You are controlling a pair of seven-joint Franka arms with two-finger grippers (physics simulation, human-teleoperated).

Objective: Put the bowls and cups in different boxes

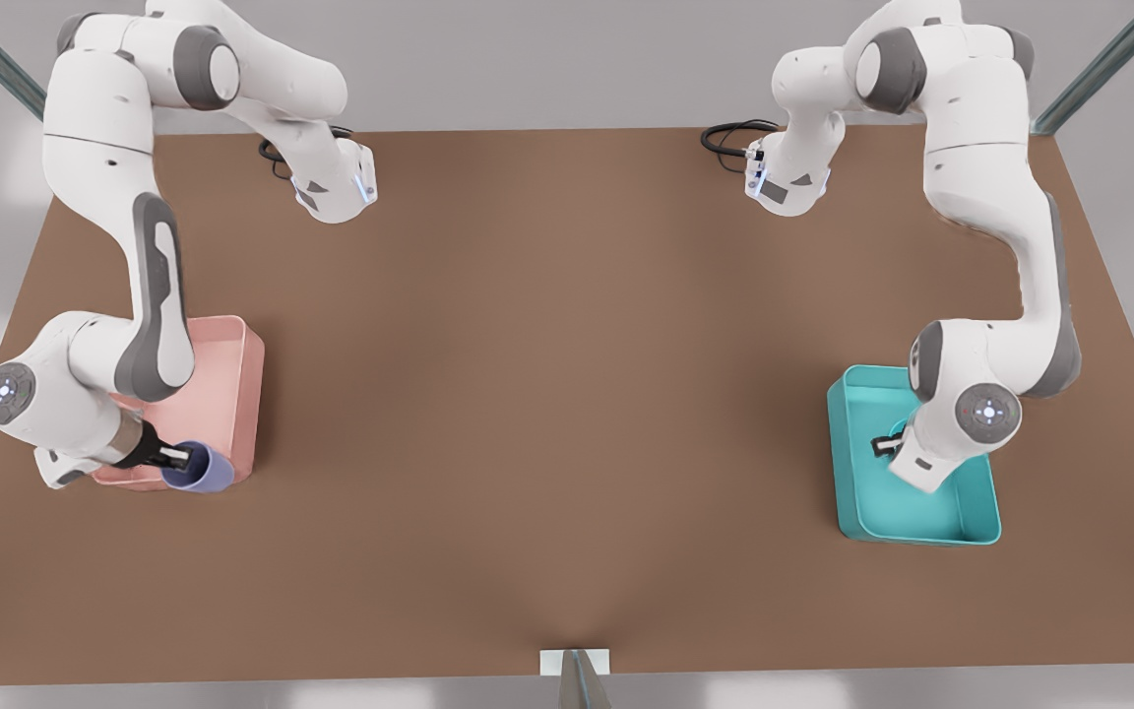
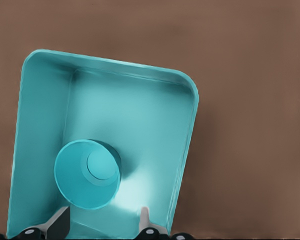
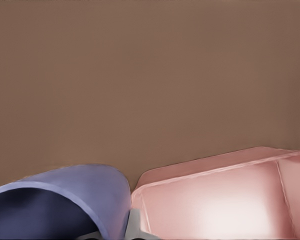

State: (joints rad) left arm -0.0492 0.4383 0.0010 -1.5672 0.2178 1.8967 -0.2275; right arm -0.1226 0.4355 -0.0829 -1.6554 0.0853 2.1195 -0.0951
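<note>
The teal bowl point(image 2: 85, 182) lies in the teal box point(image 2: 155, 125), near the middle. My left gripper point(image 2: 104, 212) hangs open just above it, one finger point(image 2: 57, 222) on each side and not touching it. In the front view this gripper point(image 1: 887, 443) is over the teal box point(image 1: 882, 512) at the right, and the wrist hides the bowl. At the front view's left, my right gripper point(image 1: 178, 456) is shut on the rim of the lavender cup point(image 1: 201, 468), held tilted over the near corner of the pink box point(image 1: 232, 364). The cup point(image 3: 65, 200) is held partly over the pink box point(image 3: 215, 200).
The brown table point(image 1: 567, 394) stretches wide between the two boxes. Black cables point(image 1: 729, 138) loop at the back near both arm bases. A small white bracket point(image 1: 575, 662) sits at the table's front edge. Metal posts point(image 1: 1099, 69) stand at the back corners.
</note>
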